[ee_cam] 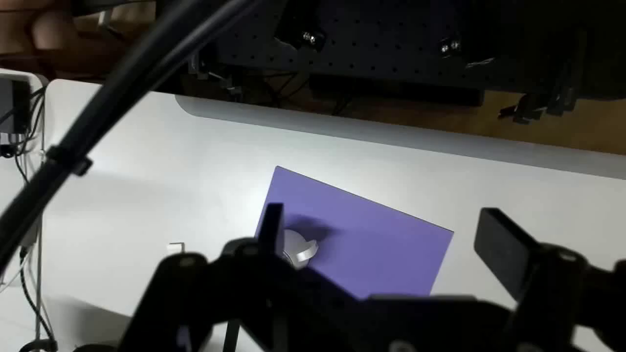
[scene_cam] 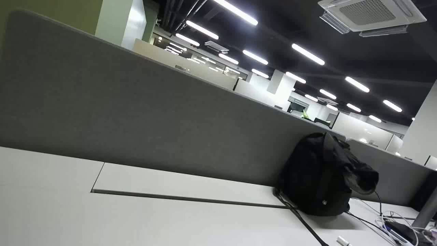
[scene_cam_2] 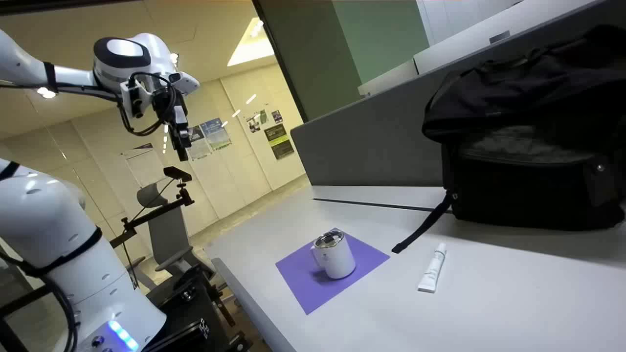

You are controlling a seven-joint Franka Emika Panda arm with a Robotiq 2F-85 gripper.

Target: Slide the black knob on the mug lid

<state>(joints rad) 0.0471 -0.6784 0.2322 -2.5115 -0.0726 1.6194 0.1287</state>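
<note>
A white mug [scene_cam_2: 337, 261] with a handle stands upright on a purple sheet [scene_cam_2: 369, 259] on the table. Its shiny lid [scene_cam_2: 329, 238] is on top; the black knob is too small to make out. In the wrist view the mug [ee_cam: 293, 239] is partly hidden behind a finger and the gripper body, with the handle showing. Its lid is mostly hidden there. My gripper [scene_cam_2: 182, 151] points down, high above and well apart from the mug. In the wrist view the gripper [ee_cam: 384, 232] has its fingers wide apart with nothing between them. An exterior view shows neither mug nor gripper.
A black backpack [scene_cam_2: 528, 181] leans on the grey partition [scene_cam_2: 371, 151] behind the table; it shows in both exterior views [scene_cam: 314, 177]. Its strap [scene_cam_2: 425, 227] lies toward the mug. A white tube [scene_cam_2: 433, 269] lies beside the purple sheet. Cables [scene_cam: 385, 222] lie past the backpack.
</note>
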